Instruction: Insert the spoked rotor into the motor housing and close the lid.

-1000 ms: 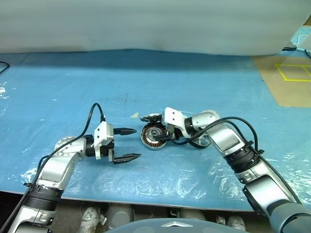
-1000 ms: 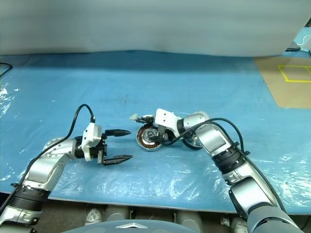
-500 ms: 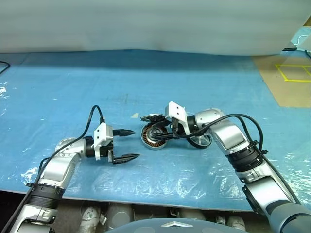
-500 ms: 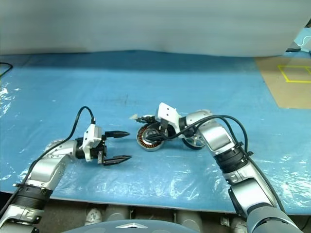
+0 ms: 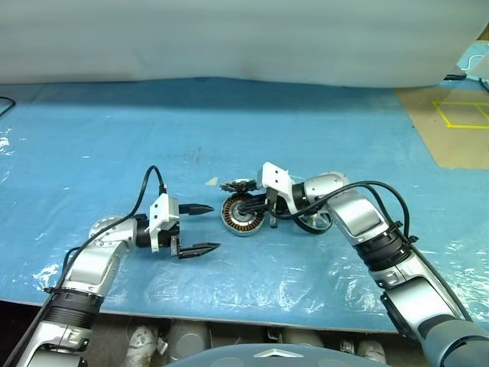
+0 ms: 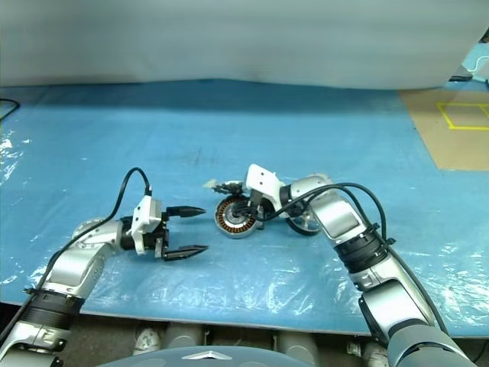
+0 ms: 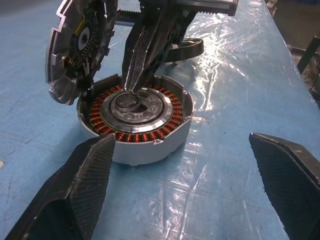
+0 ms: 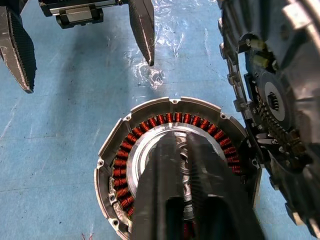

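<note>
Our right gripper point(image 5: 258, 208) has its two fingers pressed together, holding nothing, with the tips down on the silver hub in the middle of the motor housing point(image 7: 135, 117). We read this as a check or a nudge of the hub, since the spoked rotor point(image 5: 315, 222) is not in the housing yet.

Just to the left, our left gripper point(image 5: 205, 228) hangs with its fingers spread wide and empty, pointing right toward the housing from a short way off.

The housing sits open on the blue plastic sheet point(image 5: 229, 130) near the middle, a short gray can with a full ring of copper windings around the hub. The lid point(image 7: 80, 47) is tipped up on edge against the housing's far-left rim, its ribbed dark underside toward the left wrist camera. The rotor lies on the sheet to the right of the housing, partly behind the right forearm; we can see its shiny rim and little more.

Our next move, as we judge it, is to lift the right fingers clear, open them and take the rotor. Afterwards it must go down level and centred over the hub, and the leaning lid may need steadying so it does not drop in first.
</note>
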Robot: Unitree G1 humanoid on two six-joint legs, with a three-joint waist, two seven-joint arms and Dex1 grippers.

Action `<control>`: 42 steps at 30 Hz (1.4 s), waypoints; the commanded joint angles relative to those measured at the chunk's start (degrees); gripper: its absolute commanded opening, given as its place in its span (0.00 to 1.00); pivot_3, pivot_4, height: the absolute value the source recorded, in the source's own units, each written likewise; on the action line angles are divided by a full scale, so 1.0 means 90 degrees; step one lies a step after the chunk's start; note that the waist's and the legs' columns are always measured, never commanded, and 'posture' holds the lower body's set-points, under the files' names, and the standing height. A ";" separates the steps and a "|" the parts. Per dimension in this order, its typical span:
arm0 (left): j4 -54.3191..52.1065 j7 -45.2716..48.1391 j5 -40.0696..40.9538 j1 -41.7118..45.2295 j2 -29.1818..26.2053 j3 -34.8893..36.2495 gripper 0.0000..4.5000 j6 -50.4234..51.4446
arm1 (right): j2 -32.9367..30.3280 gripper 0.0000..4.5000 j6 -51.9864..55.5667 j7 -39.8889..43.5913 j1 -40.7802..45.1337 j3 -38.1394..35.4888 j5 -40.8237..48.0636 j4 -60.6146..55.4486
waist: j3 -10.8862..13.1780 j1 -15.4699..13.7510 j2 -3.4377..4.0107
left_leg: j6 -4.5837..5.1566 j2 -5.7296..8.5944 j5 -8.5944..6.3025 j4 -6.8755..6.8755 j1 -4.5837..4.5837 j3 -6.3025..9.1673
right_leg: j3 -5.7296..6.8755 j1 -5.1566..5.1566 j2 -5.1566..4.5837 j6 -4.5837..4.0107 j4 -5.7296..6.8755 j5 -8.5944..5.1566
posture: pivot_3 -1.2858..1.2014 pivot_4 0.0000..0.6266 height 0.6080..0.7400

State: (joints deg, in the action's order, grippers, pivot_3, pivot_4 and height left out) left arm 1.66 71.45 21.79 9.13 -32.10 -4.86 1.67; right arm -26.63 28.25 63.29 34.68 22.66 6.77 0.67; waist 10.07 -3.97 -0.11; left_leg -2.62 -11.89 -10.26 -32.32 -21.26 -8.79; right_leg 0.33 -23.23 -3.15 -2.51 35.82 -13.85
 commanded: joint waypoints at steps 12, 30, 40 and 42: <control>-0.0113 -0.0022 0.0005 0.0084 0.0083 0.0002 1.00 -0.0043 | -0.0031 0.01 -0.0411 -0.0103 0.0271 0.0300 -0.0518 0.0136 | 0.0000 0.0000 0.0000 | 0.0000 0.0000 0.0000 0.0000 0.0000 0.0000 | 0.0000 0.0000 0.0000 0.0000 0.0000 0.0000 | 0.52 0.24 1.00; 0.0023 0.0000 -0.0010 0.0138 0.0103 0.0001 1.00 -0.0110 | -0.0345 0.01 -0.0939 0.0393 0.0079 0.0628 -0.0929 -0.0047 | -0.0001 -0.0001 -0.0001 | 0.0001 0.0000 0.0000 -0.0002 0.0002 0.0001 | 0.0000 0.0004 0.0000 0.0000 0.0001 0.0000 | 0.52 0.24 1.00; -0.0001 -0.0008 -0.0026 0.0130 0.0127 -0.0012 1.00 -0.0121 | -0.0049 0.01 -0.1216 -0.0029 0.0189 0.0614 -0.1216 0.0412 | -0.0001 0.0004 -0.0002 | 0.0001 0.0002 0.0000 -0.0004 0.0006 0.0000 | -0.0001 0.0006 -0.0002 0.0000 0.0005 0.0000 | 0.52 0.24 1.00; -0.0010 -0.0016 -0.0026 0.0124 0.0128 -0.0012 1.00 -0.0116 | -0.0113 0.01 -0.1307 -0.0062 0.0178 0.0591 -0.1259 0.0459 | -0.0002 0.0004 -0.0002 | 0.0001 0.0001 0.0000 -0.0005 0.0007 0.0001 | -0.0001 0.0007 -0.0002 0.0000 0.0006 0.0000 | 0.52 0.24 1.00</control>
State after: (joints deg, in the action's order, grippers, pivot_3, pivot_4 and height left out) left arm 2.59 71.21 21.28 10.37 -31.00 -5.01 1.56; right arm -26.85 16.96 63.19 36.36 27.77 -2.85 3.86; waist 10.05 -3.93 -0.13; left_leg -2.62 -11.89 -10.26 -32.37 -21.18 -8.79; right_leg 0.33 -23.16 -3.16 -2.51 35.88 -13.85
